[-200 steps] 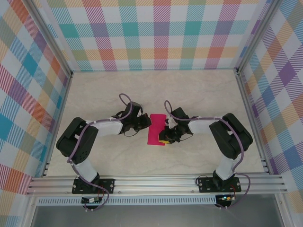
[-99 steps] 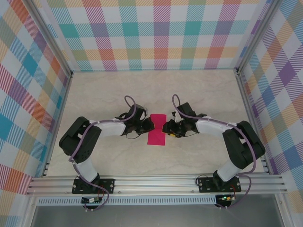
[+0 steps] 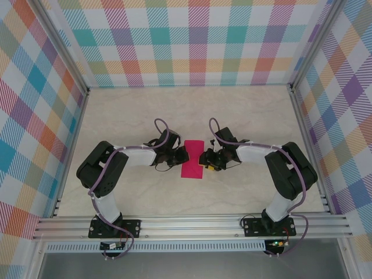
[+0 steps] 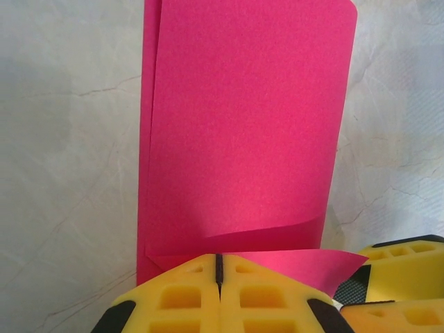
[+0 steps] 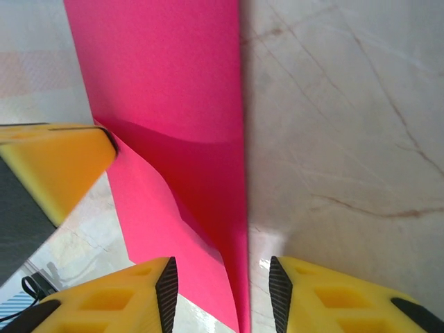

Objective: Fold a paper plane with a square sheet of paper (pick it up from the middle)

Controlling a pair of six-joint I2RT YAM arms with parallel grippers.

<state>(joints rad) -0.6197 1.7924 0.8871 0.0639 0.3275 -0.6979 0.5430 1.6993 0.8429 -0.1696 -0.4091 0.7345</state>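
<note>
The square sheet of paper [image 3: 192,165] is magenta-pink and lies folded into an upright strip on the table, between the two grippers. My left gripper [image 3: 181,156] is shut. In the left wrist view its tips [image 4: 218,267] sit on the paper's [image 4: 243,125] near edge, where a loose flap lifts to the right. Whether paper is pinched between the tips is hidden. My right gripper [image 3: 203,161] is open. In the right wrist view its jaws [image 5: 222,295] straddle the paper's [image 5: 180,83] folded edge, and one left finger [image 5: 55,163] touches the flap's corner.
The tabletop [image 3: 192,110] is pale marbled stone. Plaid walls [image 3: 35,110] close it in on the left, back and right. An aluminium rail [image 3: 192,224] runs along the near edge by the arm bases. Both arms reach inward and nearly meet at the centre.
My right gripper has opened wider and shifted up along the paper's right edge. My left gripper slid slightly right and down onto the paper's left edge, staying shut.
</note>
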